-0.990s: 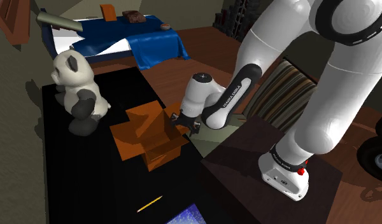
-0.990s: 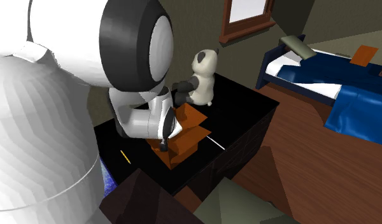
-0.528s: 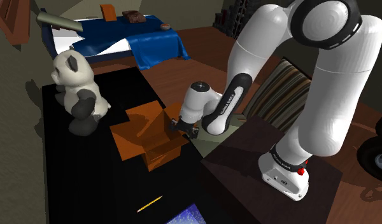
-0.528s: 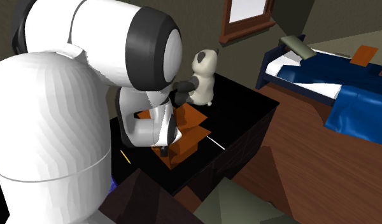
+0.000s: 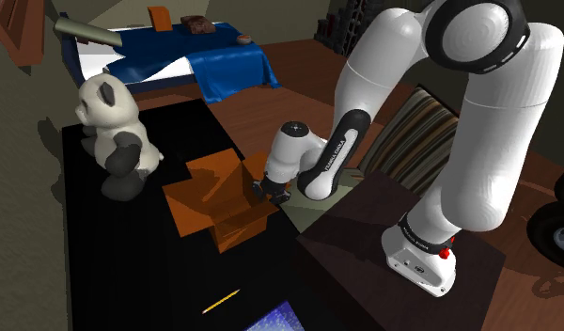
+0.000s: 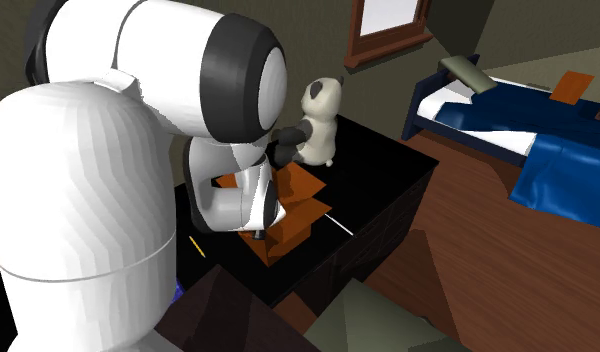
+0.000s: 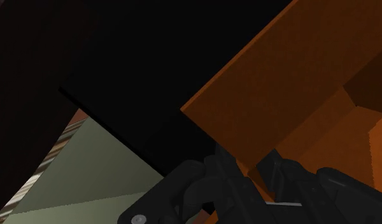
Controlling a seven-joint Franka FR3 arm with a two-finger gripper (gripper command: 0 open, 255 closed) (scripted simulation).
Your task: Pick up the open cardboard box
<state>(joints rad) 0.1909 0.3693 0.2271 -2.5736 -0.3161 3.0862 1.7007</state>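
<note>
Clasping one wall of the orange-brown open box [image 5: 219, 193], the black gripper [image 5: 268, 191] sits at the box's right-hand side in the middle of the shoulder view. In the wrist view the two fingers [image 7: 229, 170] stand close together with a thin strip of the box's wall pinched between them, so I judge the grasp made. The box lies flat on the black table [image 5: 120, 259] with its flaps spread, just left of centre in the shoulder view, so the lift is not yet done; raising it clear is what remains.

A black-and-white panda toy [image 5: 116, 132] stands near the box toward the upper left, apart from it. A thin yellow stick [image 5: 221, 301] lies well below the box. A blue-covered bed [image 5: 177, 56] fills the upper left background. Nothing stands over the box, though a one-wall grip may let it tilt
</note>
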